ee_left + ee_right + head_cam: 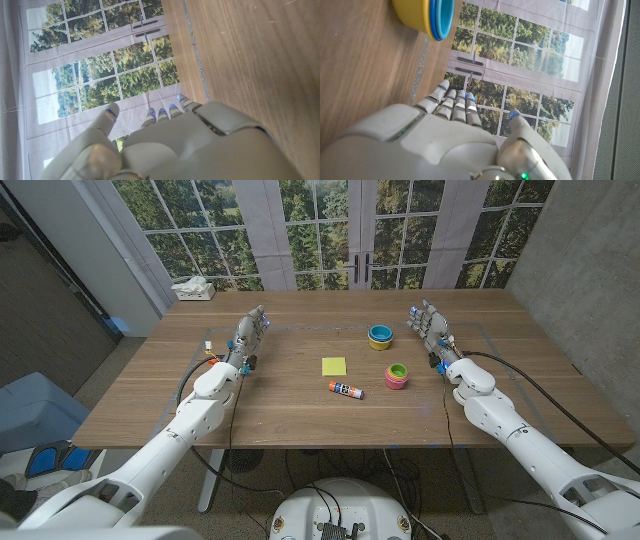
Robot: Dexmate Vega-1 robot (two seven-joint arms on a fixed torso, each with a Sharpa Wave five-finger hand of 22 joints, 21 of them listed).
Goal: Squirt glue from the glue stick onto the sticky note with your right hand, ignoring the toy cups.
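My right hand [428,323] stands open and holds nothing, waiting beside the toy cups [380,336]. The glue stick [345,388] lies on the table [300,415], just below the sticky note [333,366], ready for my reach.

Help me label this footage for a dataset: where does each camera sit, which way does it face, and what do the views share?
Head view: on the robot's head, looking down at the table; both arms, left hand, right hand, glue stick, sticky note.
Left wrist view: along the left hand's palm side toward the windows.
Right wrist view: along the right hand's palm side toward the windows; yellow-and-blue cup stack, shared with the head view.
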